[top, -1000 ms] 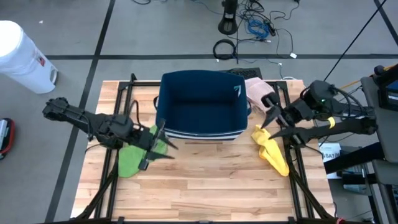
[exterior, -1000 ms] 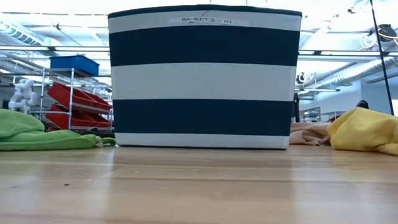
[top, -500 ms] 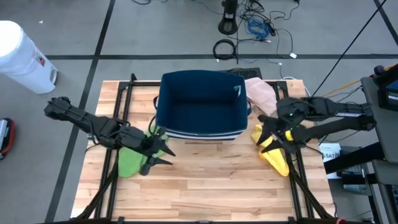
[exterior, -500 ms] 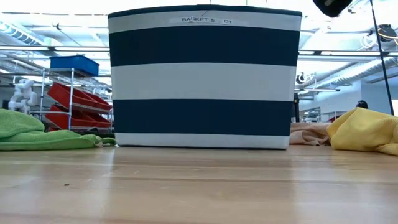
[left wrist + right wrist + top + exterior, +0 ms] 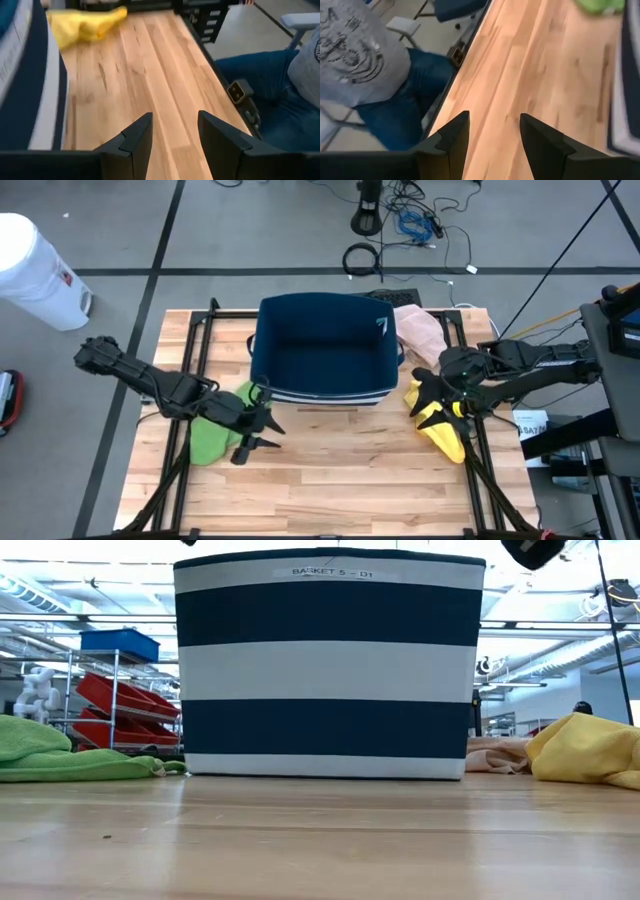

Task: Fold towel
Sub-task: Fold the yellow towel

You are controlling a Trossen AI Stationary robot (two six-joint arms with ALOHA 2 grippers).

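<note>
**Wooden table, both claws empty above the towels**

Green towel (image 5: 213, 430) lies crumpled on your left, just left of the striped basket (image 5: 324, 350). Your left gripper (image 5: 256, 432) hovers at its right edge, fingers parted, nothing between them. On the right, the yellow towel (image 5: 440, 420) lies bunched by the basket's right side, a pink one (image 5: 417, 330) beyond it. Your right gripper (image 5: 428, 392) hangs over the yellow towel, fingers apart, holding nothing. A seated person (image 5: 367, 65) shows past the table's (image 5: 330, 480) near edge.
</note>
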